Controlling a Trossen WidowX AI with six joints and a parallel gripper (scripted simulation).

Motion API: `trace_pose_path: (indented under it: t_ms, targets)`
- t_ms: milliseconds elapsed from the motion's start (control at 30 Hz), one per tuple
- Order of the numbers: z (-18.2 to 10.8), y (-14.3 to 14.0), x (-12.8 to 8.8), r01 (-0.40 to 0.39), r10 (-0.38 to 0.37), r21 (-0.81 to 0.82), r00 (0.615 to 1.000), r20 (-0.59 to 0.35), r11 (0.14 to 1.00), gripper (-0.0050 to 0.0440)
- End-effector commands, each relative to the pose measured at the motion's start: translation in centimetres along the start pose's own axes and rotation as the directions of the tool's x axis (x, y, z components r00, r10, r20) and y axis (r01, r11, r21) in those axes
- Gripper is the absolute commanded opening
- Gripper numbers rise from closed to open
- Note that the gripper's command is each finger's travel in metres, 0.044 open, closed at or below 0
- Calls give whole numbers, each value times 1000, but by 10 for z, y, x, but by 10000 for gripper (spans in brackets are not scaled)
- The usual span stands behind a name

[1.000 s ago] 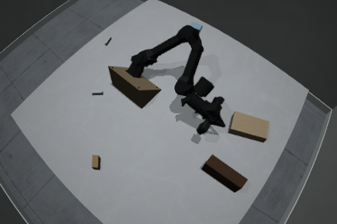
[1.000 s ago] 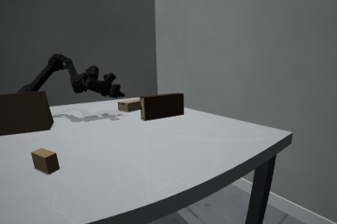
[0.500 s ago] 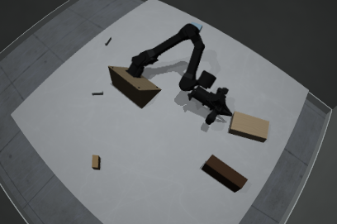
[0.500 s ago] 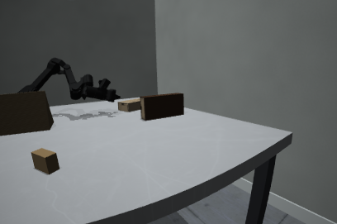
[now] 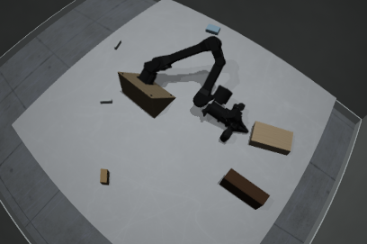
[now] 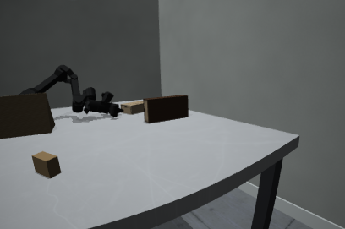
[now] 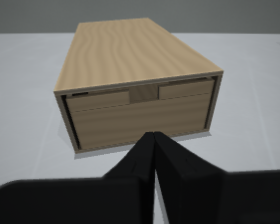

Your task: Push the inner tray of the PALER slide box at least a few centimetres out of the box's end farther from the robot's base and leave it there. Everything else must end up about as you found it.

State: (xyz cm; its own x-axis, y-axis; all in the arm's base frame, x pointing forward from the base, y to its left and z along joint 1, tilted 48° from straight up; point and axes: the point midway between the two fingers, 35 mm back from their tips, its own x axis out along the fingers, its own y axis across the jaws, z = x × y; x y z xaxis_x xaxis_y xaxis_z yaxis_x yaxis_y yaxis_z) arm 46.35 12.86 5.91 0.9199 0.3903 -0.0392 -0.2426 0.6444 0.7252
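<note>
The paler slide box [image 5: 272, 137] lies on the table to the right of the arm. It also shows in the exterior view [image 6: 132, 107] and fills the wrist view [image 7: 136, 80]. Its near end is open and shows the inner tray's end face [image 7: 141, 117], about flush with the sleeve. My gripper [image 5: 244, 129] is shut and empty, low over the table, with the fingertips [image 7: 153, 136] right in front of the tray's end face; I cannot tell if they touch it. The gripper also shows in the exterior view [image 6: 115, 109].
A darker slide box [image 5: 245, 188] lies nearer the front right edge. The arm's wooden base block [image 5: 146, 93] stands mid-table. A small wooden cube [image 5: 104, 176], a light blue block [image 5: 213, 28] and two small dark pins [image 5: 106, 102] [image 5: 118, 45] lie scattered.
</note>
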Motion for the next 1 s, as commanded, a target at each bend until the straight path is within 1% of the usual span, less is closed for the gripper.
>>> trace_pose_path:
  t_ms: [0, 200, 300, 400, 500, 800, 967]
  targets:
    - [9, 6, 3, -15, 15, -5, 999, 31, 1000, -50]
    - [8, 6, 2, -15, 15, -5, 1000, 25, 1000, -50]
    - [0, 5, 5, -13, 13, -3, 1000, 24, 1000, -50]
    - [1, 4, 5, -11, 12, -3, 1000, 25, 1000, -50]
    - [10, 10, 4, -24, 24, -7, 999, 39, 1000, -50]
    - [6, 7, 3, -16, 16, -5, 999, 27, 1000, -50]
    - [9, 9, 8, -21, 21, -6, 999, 32, 1000, -50]
